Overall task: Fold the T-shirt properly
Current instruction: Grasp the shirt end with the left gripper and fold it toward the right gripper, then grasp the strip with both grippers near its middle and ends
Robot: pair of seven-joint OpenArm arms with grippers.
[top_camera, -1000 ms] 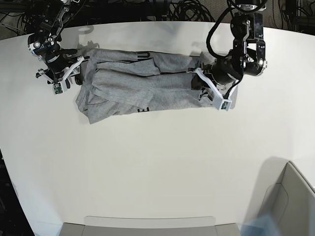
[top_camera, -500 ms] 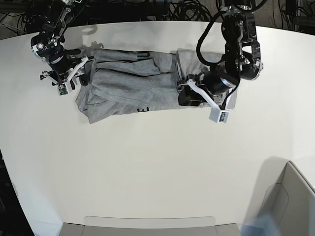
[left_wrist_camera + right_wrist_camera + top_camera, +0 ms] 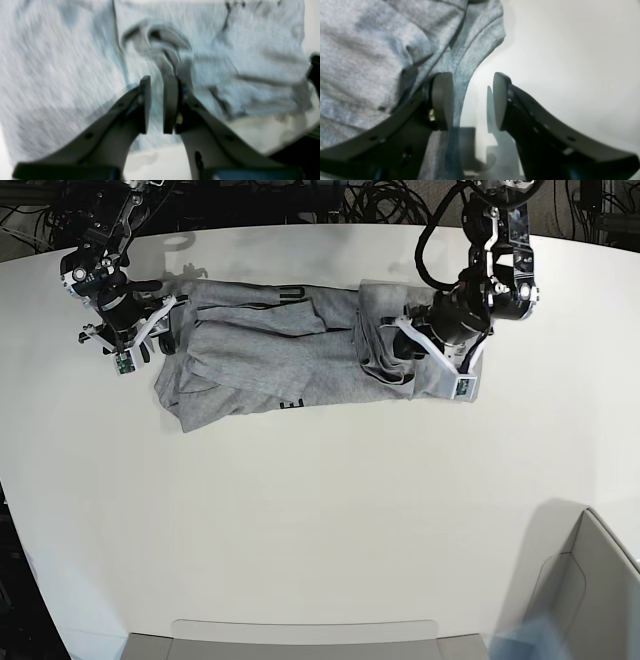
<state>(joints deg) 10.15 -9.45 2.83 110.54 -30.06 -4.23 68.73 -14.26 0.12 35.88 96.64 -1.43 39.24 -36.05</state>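
Observation:
The heather-grey T-shirt lies in a rumpled band across the far half of the white table. Its right end is folded back over itself. A bit of black lettering shows at its near edge. My left gripper hovers over that folded end. In the left wrist view the left gripper has its jaws a narrow gap apart with nothing between them, above creased cloth. My right gripper is at the shirt's left end. In the right wrist view the right gripper is open, with the shirt's edge beside the left pad.
A grey bin stands at the near right corner. A grey tray edge runs along the near side. Cables lie behind the table's far edge.
My left gripper swung left over the shirt, laying its right end over, then drew back to the right and up. My right gripper shifted slightly at the shirt's left end.

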